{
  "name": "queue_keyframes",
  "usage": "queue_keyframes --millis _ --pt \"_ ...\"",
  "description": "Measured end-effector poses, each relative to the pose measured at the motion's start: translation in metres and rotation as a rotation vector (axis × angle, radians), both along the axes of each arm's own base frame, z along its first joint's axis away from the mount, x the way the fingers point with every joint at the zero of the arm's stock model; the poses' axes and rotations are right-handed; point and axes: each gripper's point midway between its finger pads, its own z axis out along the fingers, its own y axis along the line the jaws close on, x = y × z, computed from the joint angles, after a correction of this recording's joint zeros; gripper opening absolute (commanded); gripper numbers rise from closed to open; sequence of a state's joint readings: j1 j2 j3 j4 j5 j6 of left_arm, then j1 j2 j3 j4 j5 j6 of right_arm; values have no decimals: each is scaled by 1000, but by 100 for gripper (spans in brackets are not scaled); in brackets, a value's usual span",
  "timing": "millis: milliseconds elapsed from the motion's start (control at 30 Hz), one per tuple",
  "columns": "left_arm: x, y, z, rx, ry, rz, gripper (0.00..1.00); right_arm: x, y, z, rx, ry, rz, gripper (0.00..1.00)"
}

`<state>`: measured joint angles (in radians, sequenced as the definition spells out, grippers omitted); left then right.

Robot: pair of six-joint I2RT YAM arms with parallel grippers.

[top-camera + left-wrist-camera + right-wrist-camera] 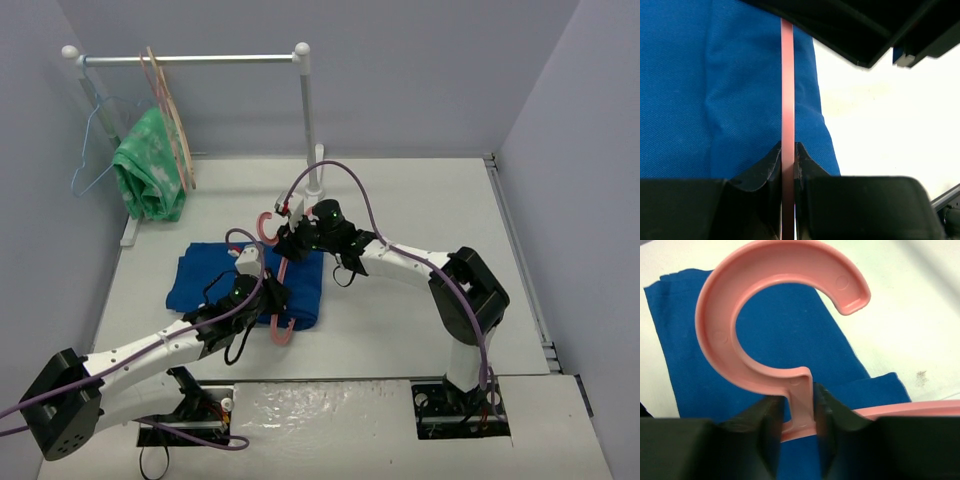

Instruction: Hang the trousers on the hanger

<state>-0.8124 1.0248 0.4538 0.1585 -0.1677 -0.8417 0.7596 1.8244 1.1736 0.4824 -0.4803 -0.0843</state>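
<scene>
The royal-blue trousers (215, 280) lie folded flat on the table left of centre. The pink hanger (280, 333) is held over their right part, hook (266, 226) at the far end. My left gripper (272, 293) is shut on a thin bar of the hanger (787, 90), with the trousers (715, 90) below. My right gripper (295, 238) is closing on the hanger's neck (802, 402) just under the curled hook (740, 300), with the trousers (790, 330) behind it.
A white garment rail (190, 60) stands at the back left, carrying a green patterned cloth (150, 170), a light-blue wire hanger (92, 160) and a beige hanger (170, 110). Its upright post (308, 120) stands just behind my right gripper. Grey walls enclose the table.
</scene>
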Motion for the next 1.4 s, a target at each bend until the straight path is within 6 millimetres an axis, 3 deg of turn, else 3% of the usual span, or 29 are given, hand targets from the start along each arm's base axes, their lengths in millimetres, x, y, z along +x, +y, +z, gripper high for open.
queue_keyframes --millis 133,200,267,300,400,500,733,867,1000,1200,1400 --pt "0 0 2 -1 -3 -5 0 1 -2 1 8 -17 31 0" --pt "-1 0 2 4 3 -9 7 2 -4 0 21 -18 38 0" --pt "-3 1 2 16 15 -14 25 1 -6 0 40 -17 51 0" --pt "-4 1 4 23 19 -20 40 0 -8 -1 49 -15 58 0" --pt "-5 -1 21 15 3 -36 64 1 -12 -2 66 -16 74 0" --pt "-7 1 43 -5 -30 -43 73 0 -13 -1 78 -18 88 0" --pt "-11 26 60 17 -44 -18 75 -2 -16 0 98 -17 119 0" --pt "1 47 56 10 -15 37 74 -4 -22 2 114 -14 140 0" --pt "17 64 37 -24 47 86 74 -7 -26 4 122 -15 150 0" --pt "22 53 -7 -38 210 23 74 -14 -29 5 135 -14 158 0" --pt "33 37 -30 -56 322 -31 70 -22 -33 9 147 -3 160 0"
